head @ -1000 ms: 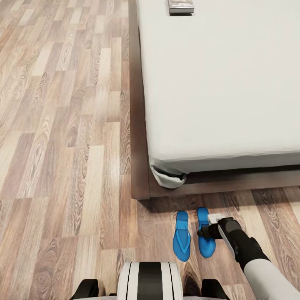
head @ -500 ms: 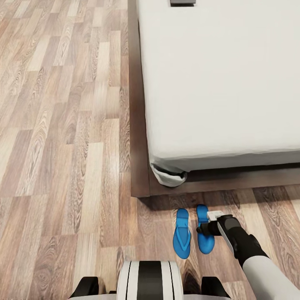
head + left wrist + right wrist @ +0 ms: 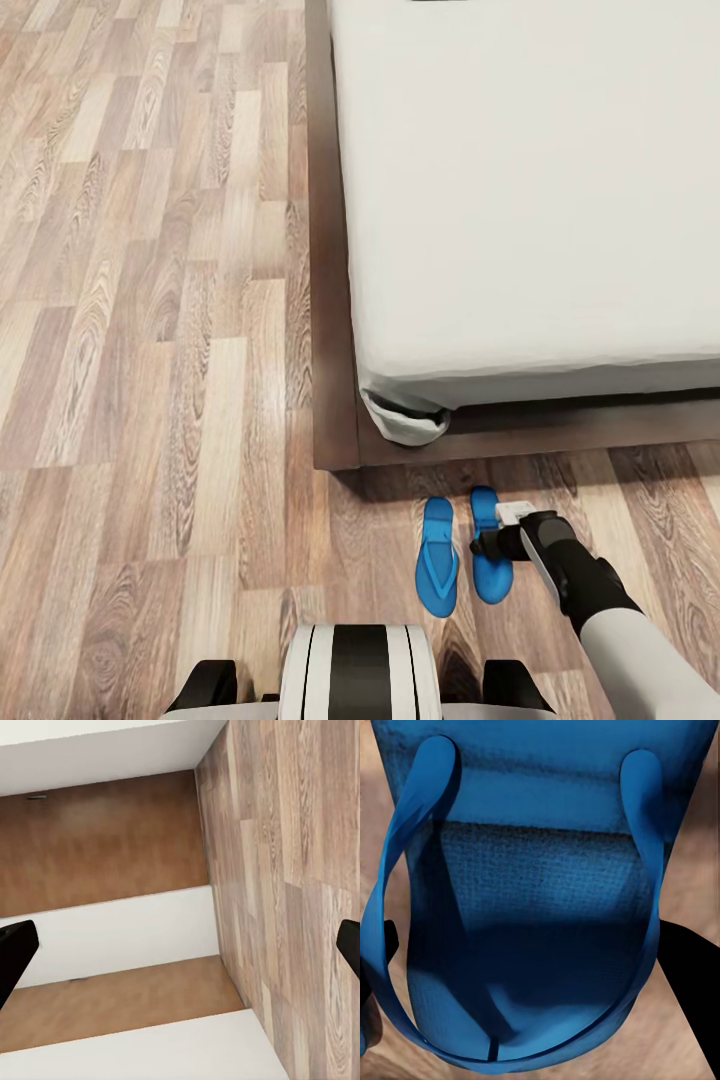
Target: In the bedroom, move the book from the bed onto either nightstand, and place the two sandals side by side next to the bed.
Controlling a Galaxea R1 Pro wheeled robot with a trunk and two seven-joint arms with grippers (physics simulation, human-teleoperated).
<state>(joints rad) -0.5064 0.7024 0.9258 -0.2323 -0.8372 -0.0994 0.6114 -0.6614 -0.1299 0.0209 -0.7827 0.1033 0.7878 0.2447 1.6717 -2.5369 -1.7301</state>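
Two bright blue sandals lie side by side on the plank floor just off the foot corner of the bed (image 3: 520, 200). The left sandal (image 3: 437, 558) lies free. My right gripper (image 3: 488, 546) is down over the right sandal (image 3: 489, 570). In the right wrist view this sandal (image 3: 532, 922) sits between the dark fingers (image 3: 690, 1005), which stand open around it. My left gripper (image 3: 180, 949) is open with nothing between its fingers, facing floor and wall panels. The book is out of view.
The bed's dark wooden frame (image 3: 335, 400) runs along the mattress, and a fold of sheet (image 3: 405, 425) hangs at the corner. Wood-plank floor (image 3: 150, 350) stretches out to the left. My own base (image 3: 360, 670) sits right behind the sandals.
The whole picture has slid a little, so the book at the top edge has dropped out of it. My right gripper and its sandal edged slightly towards the bed.
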